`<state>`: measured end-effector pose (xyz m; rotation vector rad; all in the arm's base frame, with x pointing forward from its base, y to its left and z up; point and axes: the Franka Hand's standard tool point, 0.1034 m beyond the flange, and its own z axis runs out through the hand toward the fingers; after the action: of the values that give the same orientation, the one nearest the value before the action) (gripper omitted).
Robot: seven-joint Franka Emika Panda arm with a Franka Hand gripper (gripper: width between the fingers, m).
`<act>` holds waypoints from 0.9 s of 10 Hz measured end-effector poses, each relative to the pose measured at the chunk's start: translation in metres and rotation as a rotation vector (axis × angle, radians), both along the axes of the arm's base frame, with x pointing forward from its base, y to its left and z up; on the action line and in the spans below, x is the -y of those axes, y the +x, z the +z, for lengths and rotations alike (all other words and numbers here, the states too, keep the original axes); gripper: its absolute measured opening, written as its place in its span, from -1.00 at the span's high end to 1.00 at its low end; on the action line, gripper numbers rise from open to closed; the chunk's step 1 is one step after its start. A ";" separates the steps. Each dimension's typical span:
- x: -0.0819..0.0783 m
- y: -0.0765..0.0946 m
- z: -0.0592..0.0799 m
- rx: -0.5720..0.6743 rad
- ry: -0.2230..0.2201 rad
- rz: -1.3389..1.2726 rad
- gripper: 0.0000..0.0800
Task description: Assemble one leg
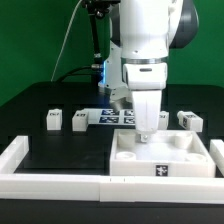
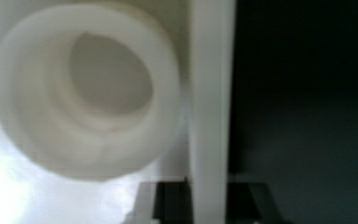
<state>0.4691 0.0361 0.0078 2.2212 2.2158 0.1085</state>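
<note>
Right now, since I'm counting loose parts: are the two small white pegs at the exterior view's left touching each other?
Apart. The exterior view shows a strip of dark table between the outer peg and the neighbour peg.

The white tray's side wall shows in the wrist view as a long, plain white bar, pinched on both sides between the dark fingers (image 2: 158, 203) of the hand (image 2: 202, 206). It runs just beside a round white socket (image 2: 87, 90), though whether it touches the rim cannot be told. On the dark surface (image 1: 60, 150) in the exterior view, small white legs sit apart from it with their black-and-white markers facing the camera: a left pair (image 1: 52, 120) near each other on that view's left, and two on its right.
</note>
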 end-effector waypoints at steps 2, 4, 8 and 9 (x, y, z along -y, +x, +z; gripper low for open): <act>-0.003 0.009 0.000 -0.006 -0.003 0.004 0.85; -0.007 0.018 0.000 -0.010 -0.003 -0.024 0.85; -0.007 0.020 0.000 -0.014 -0.003 -0.038 0.43; -0.007 0.020 0.000 -0.014 -0.003 -0.038 0.10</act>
<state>0.4887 0.0432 0.0076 2.2681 2.1779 0.0895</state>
